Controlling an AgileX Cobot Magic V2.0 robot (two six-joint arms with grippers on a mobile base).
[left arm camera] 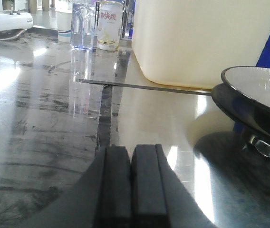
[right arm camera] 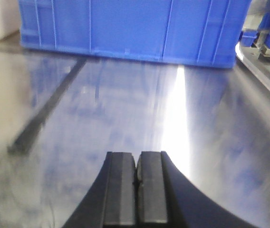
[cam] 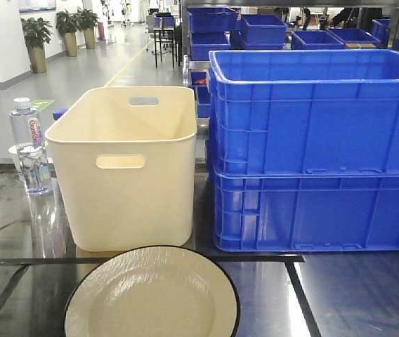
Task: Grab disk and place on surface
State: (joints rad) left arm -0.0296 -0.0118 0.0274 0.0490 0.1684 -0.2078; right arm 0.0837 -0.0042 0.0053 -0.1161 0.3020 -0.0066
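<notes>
The disk (cam: 150, 295), a cream plate with a black rim, lies on the dark glossy surface (cam: 354, 295) at the near centre, just in front of a cream bin. In the left wrist view the disk (left arm camera: 263, 90) is seen from the side at the right, ahead and to the right of my left gripper (left arm camera: 131, 149). That gripper is shut with nothing in it, well above the surface (left arm camera: 40, 123). My right gripper (right arm camera: 137, 154) is also shut and holds nothing, over the bare reflective surface (right arm camera: 125, 104). The disk is out of the right wrist view.
A tall cream bin (cam: 126, 168) stands behind the disk. Stacked blue crates (cam: 319, 147) fill the right side and block the way ahead of the right gripper (right arm camera: 125, 23). A water bottle (cam: 31, 147) and a can (left arm camera: 109, 23) stand at the far left. Black strips (cam: 143, 260) cross the tabletop.
</notes>
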